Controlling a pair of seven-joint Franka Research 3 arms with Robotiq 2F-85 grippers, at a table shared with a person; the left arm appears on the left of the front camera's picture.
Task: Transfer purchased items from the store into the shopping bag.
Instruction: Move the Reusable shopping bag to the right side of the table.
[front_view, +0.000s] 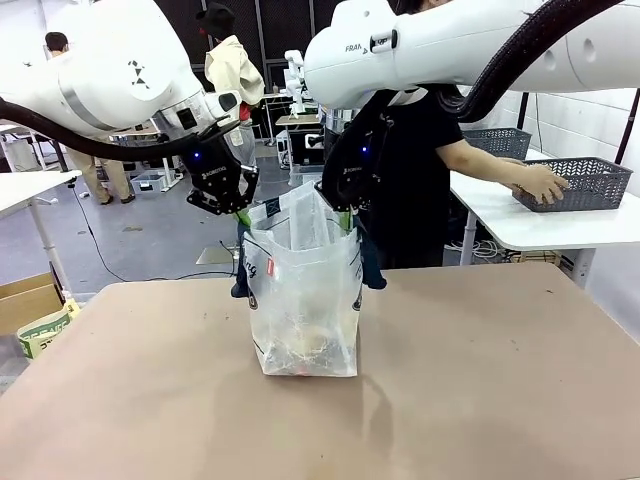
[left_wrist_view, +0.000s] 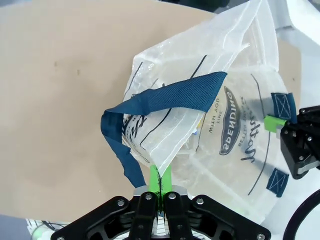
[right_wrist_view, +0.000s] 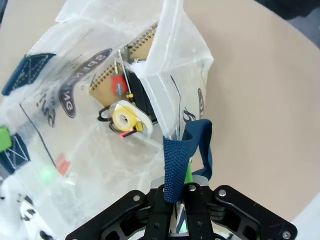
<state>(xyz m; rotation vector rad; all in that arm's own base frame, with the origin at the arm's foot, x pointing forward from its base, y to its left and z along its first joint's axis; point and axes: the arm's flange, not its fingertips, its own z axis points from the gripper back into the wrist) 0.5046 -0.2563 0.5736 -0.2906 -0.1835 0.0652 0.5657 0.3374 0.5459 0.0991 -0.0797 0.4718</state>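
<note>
Tan tabletop (front_view: 480, 400) up front; shopping bag (front_view: 305, 300) upright at its middle. Left gripper (left_wrist_view: 160, 176) pinched on one side of the rim, right gripper (right_wrist_view: 181, 184) clamped on the opposite side by a blue strap (right_wrist_view: 175, 160). Inside: tan spiral notebook (right_wrist_view: 122, 70), red piece (right_wrist_view: 118, 84), tape dispenser (right_wrist_view: 125, 119). Person's hand (front_view: 540, 183) on grey basket (front_view: 590, 185), on a side table behind.
</note>
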